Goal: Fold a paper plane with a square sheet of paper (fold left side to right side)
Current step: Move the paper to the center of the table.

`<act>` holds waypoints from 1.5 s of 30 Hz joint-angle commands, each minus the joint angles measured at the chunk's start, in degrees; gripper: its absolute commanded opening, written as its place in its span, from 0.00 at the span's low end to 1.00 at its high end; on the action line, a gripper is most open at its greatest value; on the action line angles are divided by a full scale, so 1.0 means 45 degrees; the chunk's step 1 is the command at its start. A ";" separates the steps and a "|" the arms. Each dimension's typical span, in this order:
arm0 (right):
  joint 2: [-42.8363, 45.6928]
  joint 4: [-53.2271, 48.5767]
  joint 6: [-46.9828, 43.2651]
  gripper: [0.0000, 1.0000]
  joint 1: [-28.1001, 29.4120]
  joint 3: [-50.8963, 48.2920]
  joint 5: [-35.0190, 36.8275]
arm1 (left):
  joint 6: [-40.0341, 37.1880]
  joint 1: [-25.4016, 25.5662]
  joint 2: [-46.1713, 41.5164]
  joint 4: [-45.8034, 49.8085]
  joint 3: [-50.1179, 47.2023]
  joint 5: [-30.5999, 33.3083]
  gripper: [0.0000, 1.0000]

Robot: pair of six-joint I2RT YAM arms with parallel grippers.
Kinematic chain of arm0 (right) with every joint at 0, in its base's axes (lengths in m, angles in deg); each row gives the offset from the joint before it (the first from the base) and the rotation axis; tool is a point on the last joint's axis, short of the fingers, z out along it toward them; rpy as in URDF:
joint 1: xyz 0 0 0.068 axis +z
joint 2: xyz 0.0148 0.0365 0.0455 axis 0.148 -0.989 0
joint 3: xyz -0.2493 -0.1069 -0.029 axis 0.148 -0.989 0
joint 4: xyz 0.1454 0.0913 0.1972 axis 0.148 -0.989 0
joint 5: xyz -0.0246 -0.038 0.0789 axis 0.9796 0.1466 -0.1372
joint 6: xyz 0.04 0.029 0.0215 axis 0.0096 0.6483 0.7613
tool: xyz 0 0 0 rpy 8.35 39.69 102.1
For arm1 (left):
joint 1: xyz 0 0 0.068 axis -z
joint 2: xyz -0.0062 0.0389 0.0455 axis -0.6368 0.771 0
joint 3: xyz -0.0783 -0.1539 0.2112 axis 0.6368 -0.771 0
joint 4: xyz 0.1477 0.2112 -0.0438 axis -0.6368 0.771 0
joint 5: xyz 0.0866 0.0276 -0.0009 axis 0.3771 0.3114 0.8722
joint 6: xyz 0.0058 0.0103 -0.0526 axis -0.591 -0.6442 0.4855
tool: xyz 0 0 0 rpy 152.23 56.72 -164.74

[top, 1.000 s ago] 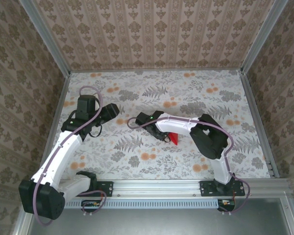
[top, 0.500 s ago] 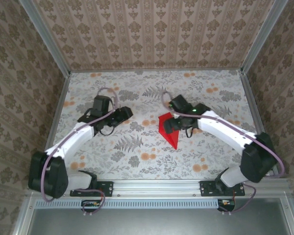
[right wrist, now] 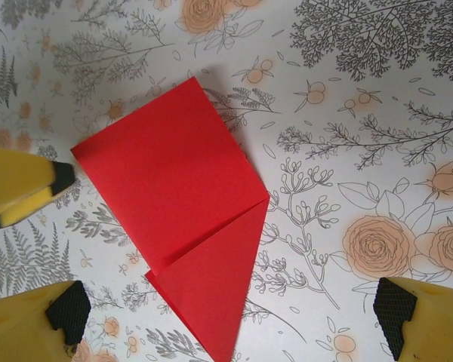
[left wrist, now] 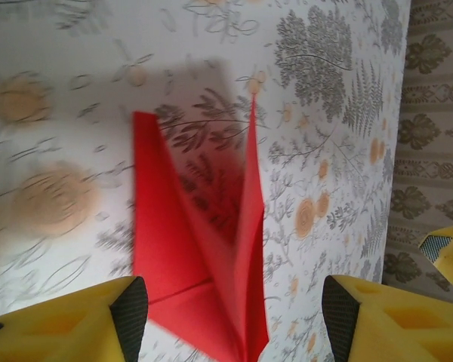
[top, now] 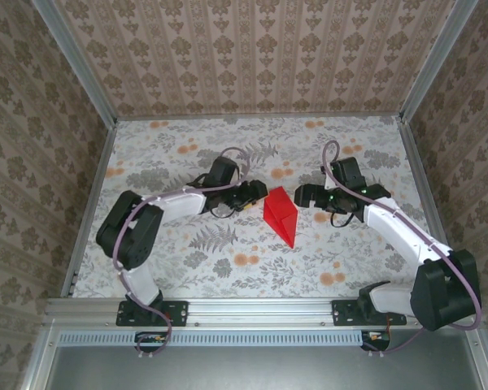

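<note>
right gripper [top: 299,195] stands wide open and empty, just right of the thin bright red sheet of paper [top: 281,215], which is folded to a point aimed at the near edge and lies mid-table on the grey-and-orange floral tablecloth [top: 187,252]. left gripper [top: 256,203], just left of the paper, has its yellow fingers spread (clamping nothing), with the paper's edge between them.

Looks like a robot test booth in a lab, prob. not a home. A left arm [top: 175,201] & a right arm [top: 398,231], both robot arms, are bolted to a metal rail [top: 260,307]. Metal frame bars [top: 75,61] hold walls w/ brown wallpaper [top: 260,57]. A flowery tablecloth [top: 195,268] covers the table.
</note>
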 commanded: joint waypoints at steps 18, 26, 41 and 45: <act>-0.1493 0.1955 -0.0972 0.87 -0.0639 0.0126 -0.3664 | -0.2677 -0.0676 0.0648 0.0034 0.0328 -0.1609 0.00; -0.3885 0.4393 -0.1447 0.74 -0.0688 0.0203 -0.5858 | -0.4519 -0.1300 0.0369 0.0017 -0.0136 -0.3607 0.00; -0.7210 0.7231 -0.1981 0.73 -0.0717 0.0646 -0.8808 | -0.5528 -0.1321 0.1056 -0.0274 -0.0059 -0.4546 0.00; -0.7640 0.7400 -0.2034 0.64 -0.0720 0.0669 -0.9388 | -0.5618 -0.1330 0.1168 -0.0342 -0.0069 -0.4601 0.00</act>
